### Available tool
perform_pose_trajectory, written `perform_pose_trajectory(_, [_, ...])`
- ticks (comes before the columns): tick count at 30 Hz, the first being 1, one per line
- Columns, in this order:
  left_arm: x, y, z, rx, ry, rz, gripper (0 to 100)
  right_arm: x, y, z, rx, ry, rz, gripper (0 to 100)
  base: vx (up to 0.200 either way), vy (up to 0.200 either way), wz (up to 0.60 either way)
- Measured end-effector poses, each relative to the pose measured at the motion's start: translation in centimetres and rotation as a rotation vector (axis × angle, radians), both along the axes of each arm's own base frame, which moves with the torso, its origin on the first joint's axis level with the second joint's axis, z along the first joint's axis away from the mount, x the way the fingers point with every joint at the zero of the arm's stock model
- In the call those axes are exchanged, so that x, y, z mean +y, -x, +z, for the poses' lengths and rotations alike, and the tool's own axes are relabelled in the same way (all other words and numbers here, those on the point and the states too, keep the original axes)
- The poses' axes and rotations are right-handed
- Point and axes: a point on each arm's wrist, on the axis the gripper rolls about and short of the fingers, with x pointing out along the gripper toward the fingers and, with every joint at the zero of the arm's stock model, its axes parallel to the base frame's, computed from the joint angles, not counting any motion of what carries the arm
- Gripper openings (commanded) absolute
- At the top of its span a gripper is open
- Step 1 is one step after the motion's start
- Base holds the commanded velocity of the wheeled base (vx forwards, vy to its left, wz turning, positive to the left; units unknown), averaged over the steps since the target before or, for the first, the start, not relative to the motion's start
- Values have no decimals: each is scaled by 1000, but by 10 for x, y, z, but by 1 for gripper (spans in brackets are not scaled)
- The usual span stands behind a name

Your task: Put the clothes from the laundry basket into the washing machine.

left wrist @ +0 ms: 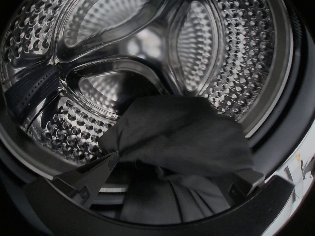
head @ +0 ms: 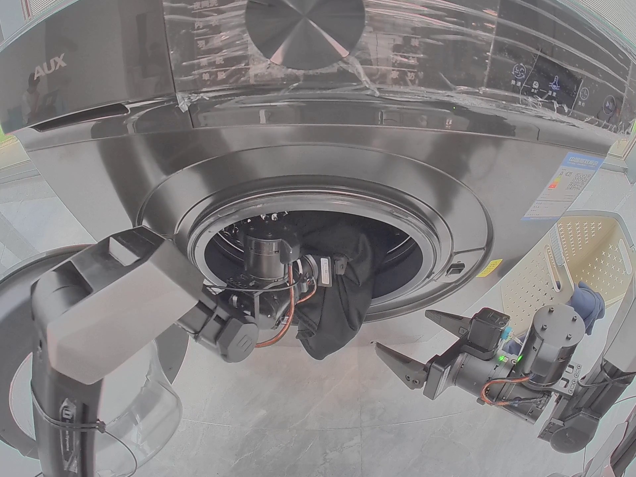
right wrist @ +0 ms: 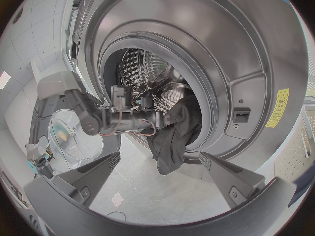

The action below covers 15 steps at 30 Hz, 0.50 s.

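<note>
Head view: we are seeing the left end effector (head: pixel 329 267) sitting in the open mouth of the washing machine (head: pixel 318 167). A black garment (head: pixel 338 299) is hanging over the lower lip of the opening, part inside and part drooping toward the floor (head: pixel 298 419). The right end effector (head: pixel 403 330) is hovering outside, low and to the right of the opening, released and holding nothing. The laundry basket (head: pixel 583 246) is standing at the far right with a blue garment (head: pixel 589 303) in it. The glass door (head: pixel 152 392) is swung open to the left.

Left wrist view: we are looking into the steel drum (left wrist: pixel 229 49). The black garment is lying across the spread fingers (left wrist: pixel 98 171), covering one tip; the end effector is released, not clamping.

Right wrist view: the black garment is draping over the door seal beside the left end effector, the right fingers (right wrist: pixel 226 177) standing apart, well clear of it.
</note>
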Motion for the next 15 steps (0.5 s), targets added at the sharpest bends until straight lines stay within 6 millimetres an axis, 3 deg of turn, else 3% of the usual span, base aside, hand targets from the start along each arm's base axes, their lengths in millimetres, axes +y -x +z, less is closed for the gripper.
perform_pose_trajectory(8, [7,66,6,108,-70,-115,100,0,0,0,-1,0,0,100,0,0,0])
perform_pose_trajectory(12, [6,85,16,101,-61,-180,100,0,0,0,-1,-1,-1,100,0,0,0])
perform_pose_trajectory(15, [5,85,28,56,-28,-190,100,0,0,0,-1,-1,-1,100,0,0,0])
